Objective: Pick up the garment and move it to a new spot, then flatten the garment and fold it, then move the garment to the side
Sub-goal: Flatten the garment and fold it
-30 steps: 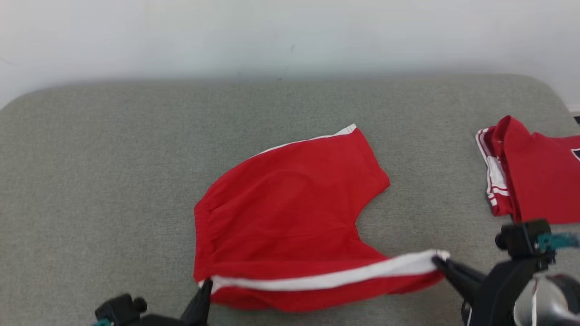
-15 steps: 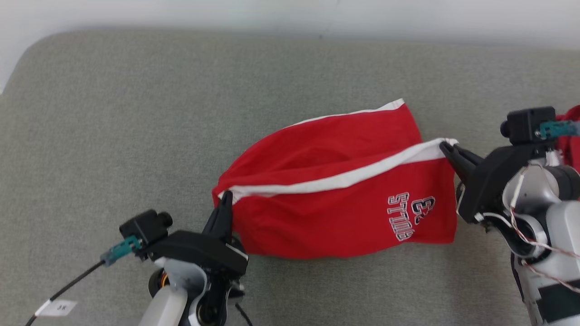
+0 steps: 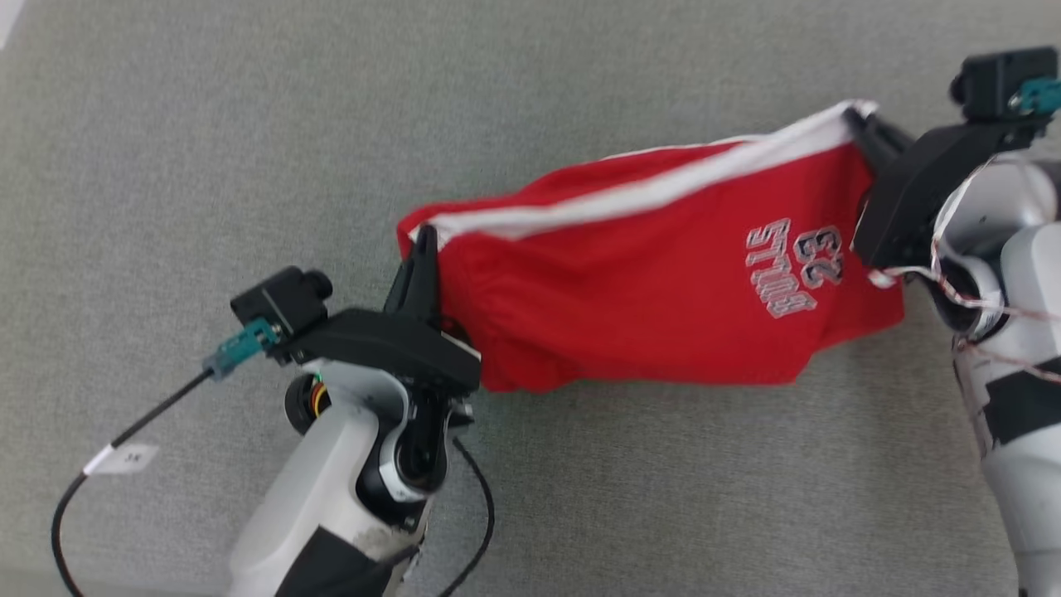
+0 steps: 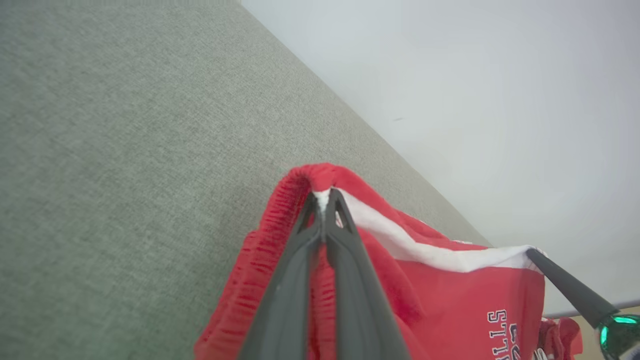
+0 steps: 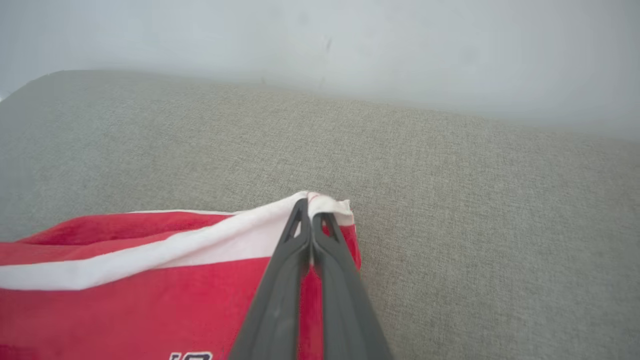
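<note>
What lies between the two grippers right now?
The red shorts, their white-striped edge stretched from the left gripper to the right gripper, in the head view.

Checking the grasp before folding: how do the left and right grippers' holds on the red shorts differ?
The dark-fingered left gripper pinches the gathered waistband end of the white side stripe; the right gripper pinches its flat hem end. In the head view the left gripper sits lower than the right gripper. The grey lettering lies nearer the right gripper than the left. Both are shut on the red shorts between them.
</note>
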